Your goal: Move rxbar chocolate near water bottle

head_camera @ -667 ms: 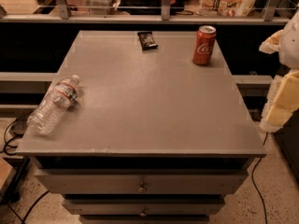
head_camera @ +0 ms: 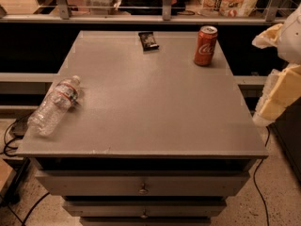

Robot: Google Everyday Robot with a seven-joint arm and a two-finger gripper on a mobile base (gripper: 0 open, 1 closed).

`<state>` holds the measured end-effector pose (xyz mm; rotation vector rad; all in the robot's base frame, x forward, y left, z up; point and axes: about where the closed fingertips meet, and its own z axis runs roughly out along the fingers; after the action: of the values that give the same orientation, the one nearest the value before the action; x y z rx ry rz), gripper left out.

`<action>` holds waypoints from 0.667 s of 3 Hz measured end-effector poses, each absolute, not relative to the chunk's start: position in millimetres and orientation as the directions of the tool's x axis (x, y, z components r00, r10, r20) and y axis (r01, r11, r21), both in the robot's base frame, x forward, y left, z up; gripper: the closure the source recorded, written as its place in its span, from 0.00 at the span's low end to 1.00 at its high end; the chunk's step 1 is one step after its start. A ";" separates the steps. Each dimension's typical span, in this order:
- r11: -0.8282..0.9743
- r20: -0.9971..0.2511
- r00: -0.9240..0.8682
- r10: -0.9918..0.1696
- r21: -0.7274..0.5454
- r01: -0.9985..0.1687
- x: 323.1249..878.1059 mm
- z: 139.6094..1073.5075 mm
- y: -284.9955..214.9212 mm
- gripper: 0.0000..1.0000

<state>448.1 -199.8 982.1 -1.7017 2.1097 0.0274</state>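
Observation:
The rxbar chocolate, a small flat black wrapper with pale print, lies at the far edge of the grey table, near the middle from left to right. The water bottle, clear with a white cap and a white-and-red label, lies on its side at the table's left edge, cap pointing away from me. My gripper, cream and yellow, hangs beyond the table's right edge, off the tabletop and far from both the bar and the bottle. It holds nothing that I can see.
A red Coca-Cola can stands upright at the far right of the table, to the right of the bar. Drawers run below the front edge. A railing and shelf clutter lie behind. Cables trail on the floor at the left.

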 end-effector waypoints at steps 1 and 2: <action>0.215 -0.506 -0.079 -0.859 -0.216 -0.952 458.1 982.3 -177.4 0.00; 0.194 -0.651 -0.026 -0.759 -0.187 -0.963 465.4 985.9 -144.6 0.00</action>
<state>465.4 -144.6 985.9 -1.6108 1.8299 0.4068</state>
